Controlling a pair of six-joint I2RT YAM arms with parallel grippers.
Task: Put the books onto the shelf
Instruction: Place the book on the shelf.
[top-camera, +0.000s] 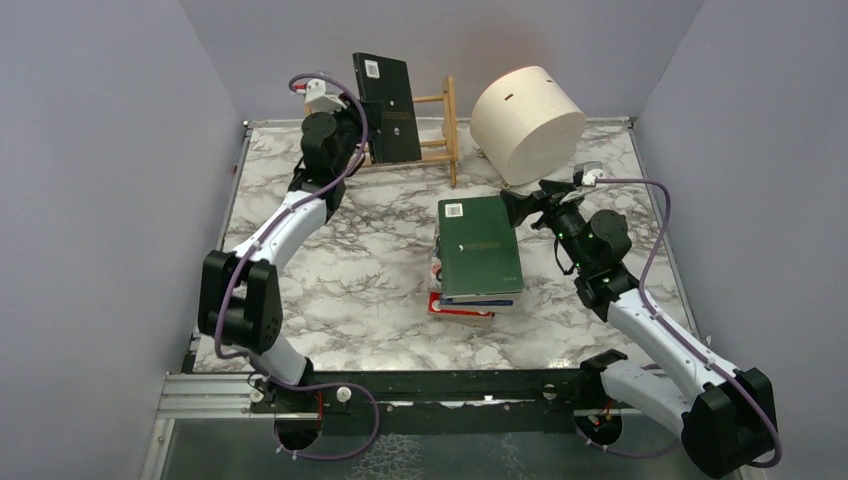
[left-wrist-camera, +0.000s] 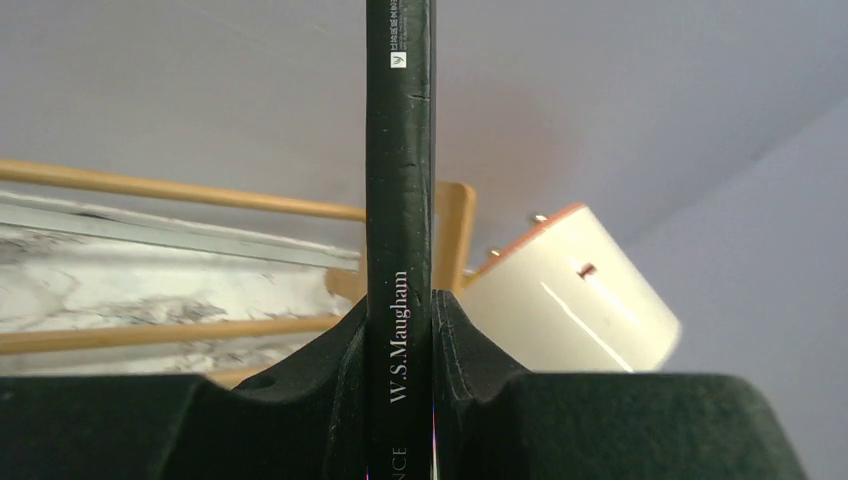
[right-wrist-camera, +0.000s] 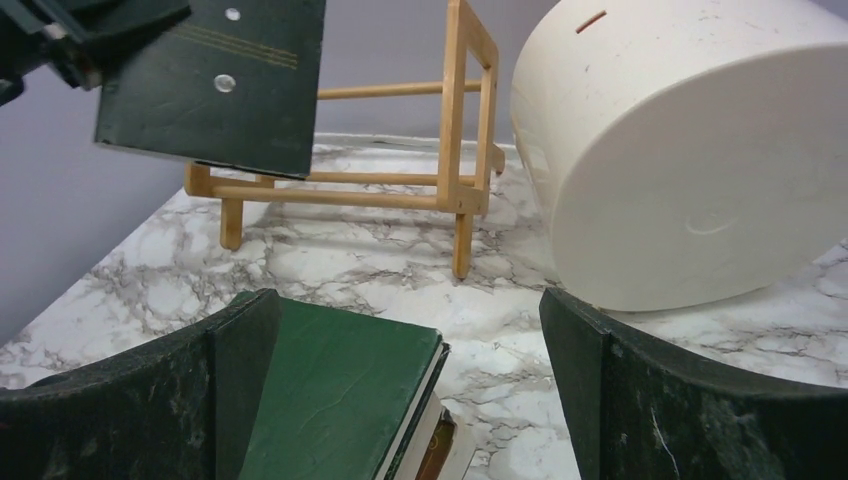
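Books first: a thin black hardcover book (top-camera: 388, 108) is clenched in the left arm's (top-camera: 285, 225) jaws, held upright at the far left of the white marble-pattern desk (top-camera: 340, 300). It is up against the left end of the small light-wood slatted shelf (top-camera: 447, 120).

From the top camera I see its flat back cover with a white barcode label near the upper edge, and it hides most of the shelf's left half. The left wrist camera gives me what that view cannot. The book's spine (left-wrist-camera: 400, 200) runs straight up the middle with "W.S.Maugham" in pale letters, and a black foam pad (left-wrist-camera: 340, 380) presses on each cover. Behind it are two wooden dowels of the shelf (left-wrist-camera: 180, 188).

The right wrist camera looks from the other side. There the black book (right-wrist-camera: 215, 85) hangs tilted over the shelf's (right-wrist-camera: 470, 110) left end, its lower corner level with the bottom rail. I cannot tell whether it touches the wood.

The other books sit in a stack mid-desk, a dark green hardcover (top-camera: 480, 245) on top and a red one (top-camera: 455, 310) poking out at the bottom. No book stands on the shelf.

The right arm's (top-camera: 600, 240) jaws are spread wide and hold nothing, just beside the stack's far right corner. Its own camera shows the green cover (right-wrist-camera: 340, 390) low between the pads (right-wrist-camera: 230, 390), closer to the left one.

A large cream cylindrical drum (top-camera: 528, 120) lies tipped over just right of the shelf.
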